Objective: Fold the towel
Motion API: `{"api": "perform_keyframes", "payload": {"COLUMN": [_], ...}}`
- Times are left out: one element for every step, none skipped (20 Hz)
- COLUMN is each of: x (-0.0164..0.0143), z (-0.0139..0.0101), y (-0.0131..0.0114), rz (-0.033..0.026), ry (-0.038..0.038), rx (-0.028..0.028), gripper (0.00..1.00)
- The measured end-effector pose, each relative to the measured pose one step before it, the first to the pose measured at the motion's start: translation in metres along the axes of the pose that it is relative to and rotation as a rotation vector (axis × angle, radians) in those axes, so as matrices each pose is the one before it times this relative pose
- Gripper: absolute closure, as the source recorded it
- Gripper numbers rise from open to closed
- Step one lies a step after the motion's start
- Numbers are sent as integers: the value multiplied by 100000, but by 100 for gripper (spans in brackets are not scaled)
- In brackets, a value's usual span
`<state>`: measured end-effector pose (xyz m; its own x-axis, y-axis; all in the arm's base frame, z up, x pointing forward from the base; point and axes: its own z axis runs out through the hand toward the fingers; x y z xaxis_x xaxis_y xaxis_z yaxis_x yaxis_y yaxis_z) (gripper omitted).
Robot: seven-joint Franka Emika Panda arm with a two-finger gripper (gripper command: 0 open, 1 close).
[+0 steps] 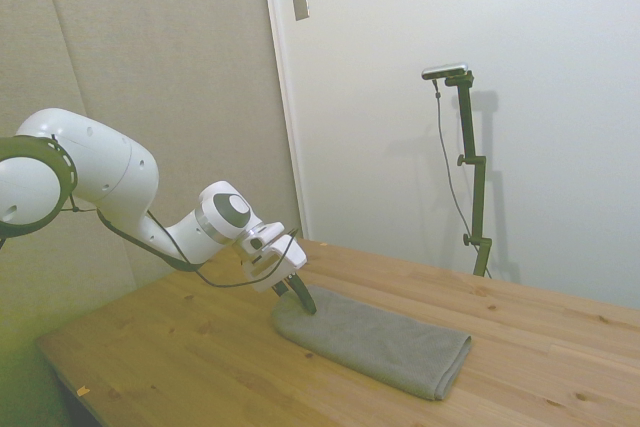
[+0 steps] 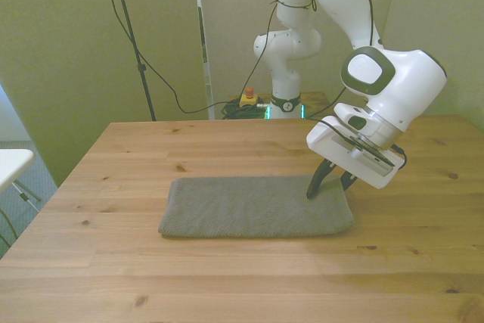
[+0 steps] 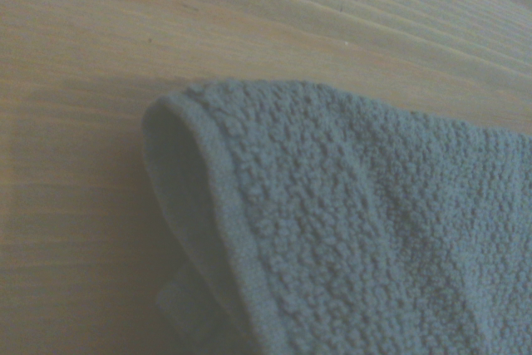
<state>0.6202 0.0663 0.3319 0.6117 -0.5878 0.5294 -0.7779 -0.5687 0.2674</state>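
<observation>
Terry loops of the towel (image 3: pixel 349 230) cover about half the wrist view; it lies flat mid-table, lower centre of the front view. Gripper (image 2: pixel 331 185) spreads narrowly over its right end. Best pinch every layered edge together before lifting.

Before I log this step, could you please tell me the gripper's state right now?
Gripper: open, fingers spread at the towel's corner on the front view's right, holding nothing.

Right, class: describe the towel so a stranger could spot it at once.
Start at the wooden table. Near its middle lies the towel, a long grey-brown terry strip lying flat, the end effector at one end. It is the only soft, nubbly thing on the bare boards.
</observation>
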Motion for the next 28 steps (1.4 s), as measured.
{"api": "perform_keyframes", "payload": {"x": [-15, -10, -2, 4, 30, 89, 158, 290, 445, 565, 638, 732, 635, 600, 530, 484, 532, 651, 717, 618, 531, 431, 419, 520, 573, 609, 642, 717], "z": [-24, -15, -4, -3, -16, -65, -117, -196, -273, -316, -388, -450, -422, -396, -380, -332, -303, -349, -382, -320, -288, -242, -144, -66, -56, 27, 203, 298], "y": [-24, -14, -3, -2, 0, 15, 47, 97, 142, 166, 215, 229, 203, 191, 184, 216, 233, 281, 317, 344, 324, 290, 326, 380, 437, 552, 685, 792], "rz": [-28, -19, -2, 9, 64, 196, 391, 589, 674, 708, 585, 727, 924, 768, 567, 576, 907, 929, 693, 796, 639, 450, 683, 1023, 1307, 1287, 2011, 2109], "ry": [7, 4, -3, 1, 9, 21, -20, -37, 14, -99, -28, -84, -361, -291, -305, -384, -648, -505, -378, -903, -923, -814, -809, -492, -786, -985, -1729, -2224], "rx": [145, 64, 15, 35, 71, 132, 264, 517, 703, 881, 895, 971, 803, 728, 681, 599, 657, 748, 783, 917, 1136, 1098, 828, 655, 1037, 1172, 1542, 1817], "gripper": [100, 100, 100, 100, 100, 100, 100, 100, 100, 100, 100, 100, 100, 100, 100, 100, 100, 100, 100, 100, 100, 100, 100, 100, 100, 100, 100, 100]}}
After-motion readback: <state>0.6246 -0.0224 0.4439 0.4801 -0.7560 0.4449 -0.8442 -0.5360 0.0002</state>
